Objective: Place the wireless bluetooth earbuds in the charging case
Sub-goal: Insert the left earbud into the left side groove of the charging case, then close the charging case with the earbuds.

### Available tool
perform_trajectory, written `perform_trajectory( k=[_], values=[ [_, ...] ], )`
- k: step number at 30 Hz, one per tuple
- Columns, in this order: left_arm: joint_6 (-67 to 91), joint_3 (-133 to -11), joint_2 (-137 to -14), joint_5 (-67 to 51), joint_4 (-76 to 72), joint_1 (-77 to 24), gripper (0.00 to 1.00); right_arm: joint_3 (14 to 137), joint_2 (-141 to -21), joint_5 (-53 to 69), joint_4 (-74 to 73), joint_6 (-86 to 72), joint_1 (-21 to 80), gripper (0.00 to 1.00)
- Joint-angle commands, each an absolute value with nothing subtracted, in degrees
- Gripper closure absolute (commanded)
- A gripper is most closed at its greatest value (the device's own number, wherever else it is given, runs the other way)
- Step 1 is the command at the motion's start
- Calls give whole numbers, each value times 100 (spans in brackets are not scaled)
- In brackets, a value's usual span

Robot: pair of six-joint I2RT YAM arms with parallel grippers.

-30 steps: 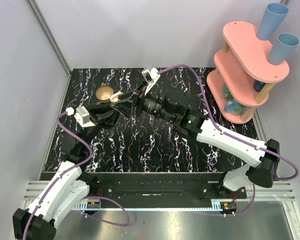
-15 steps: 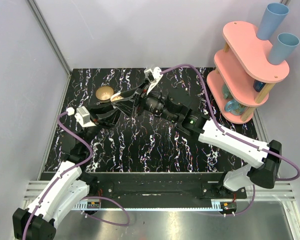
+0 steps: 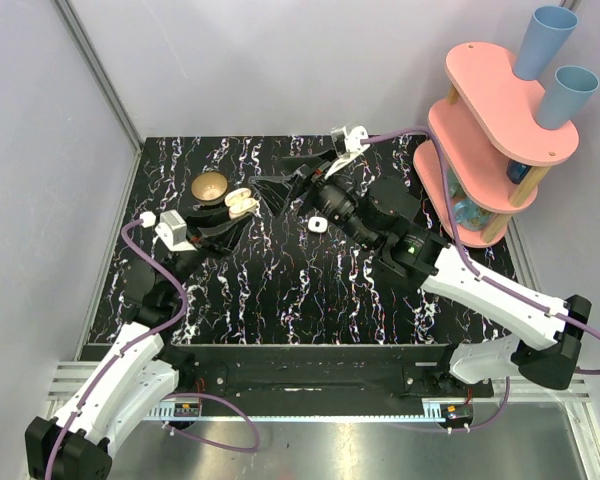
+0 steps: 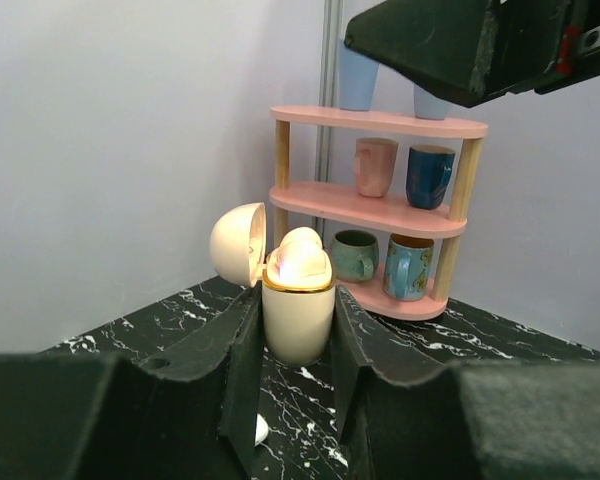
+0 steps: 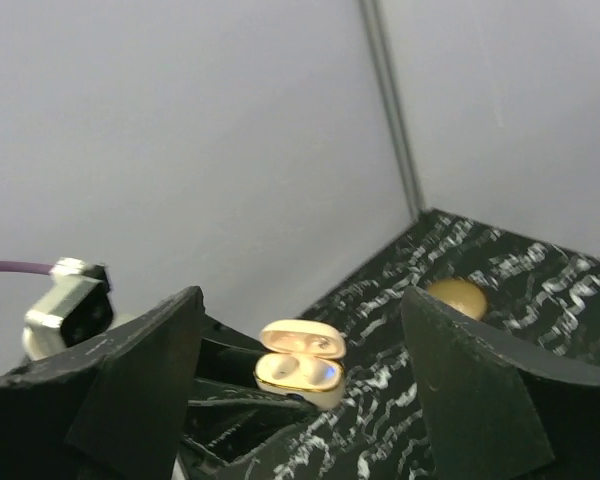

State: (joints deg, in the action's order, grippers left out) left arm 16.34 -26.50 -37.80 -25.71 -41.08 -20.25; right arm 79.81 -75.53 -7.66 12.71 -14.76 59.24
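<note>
The charging case (image 3: 239, 202) is white, stands upright with its lid open, and is clamped between the fingers of my left gripper (image 3: 232, 212). In the left wrist view the case body (image 4: 298, 322) sits between the two fingers, with the lid (image 4: 237, 243) tipped back to the left. Pale earbuds (image 4: 300, 260) rise above its gold rim. The right wrist view shows the open case (image 5: 300, 368) with two pale shapes seated inside. My right gripper (image 3: 280, 176) is open and empty, apart from the case, to its right. A small white rounded piece (image 4: 263, 428) lies on the table under the left finger; I cannot tell what it is.
A brass-coloured round bowl (image 3: 211, 186) stands just left of the case. A pink three-tier shelf (image 3: 485, 150) with mugs and blue cups stands at the back right. A small white piece (image 3: 318, 223) shows beside the right wrist; I cannot tell what it is.
My right gripper has pulled back to the right, away from the case, with its jaws wide open. My left gripper still holds the case in the same place.
</note>
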Motion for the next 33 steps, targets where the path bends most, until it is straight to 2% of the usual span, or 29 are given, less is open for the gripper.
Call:
perform_trajectory(
  k=[1, 7, 20, 24, 33],
  values=[
    [1556, -2830, -3753, -2768, -4096, -2039, 100, 8331, -7619, -1660, 555, -1397, 5871, 11],
    [1573, -2971, -3841, -3190, -3911, -2048, 100, 8631, -7752, -1399, -202, -1967, 5476, 0],
    [1327, -3155, -3911, -4112, -3445, -2127, 100, 8824, -7971, -441, -887, -2865, 4685, 0],
    [1345, -3278, -3990, -4359, -3472, -2179, 100, 10042, -8682, 165, -2386, -3376, 4465, 0],
    [1318, -3481, -4271, -4553, -3463, -2294, 100, 10020, -9079, 984, -2338, -3367, 4474, 0]
  ],
)
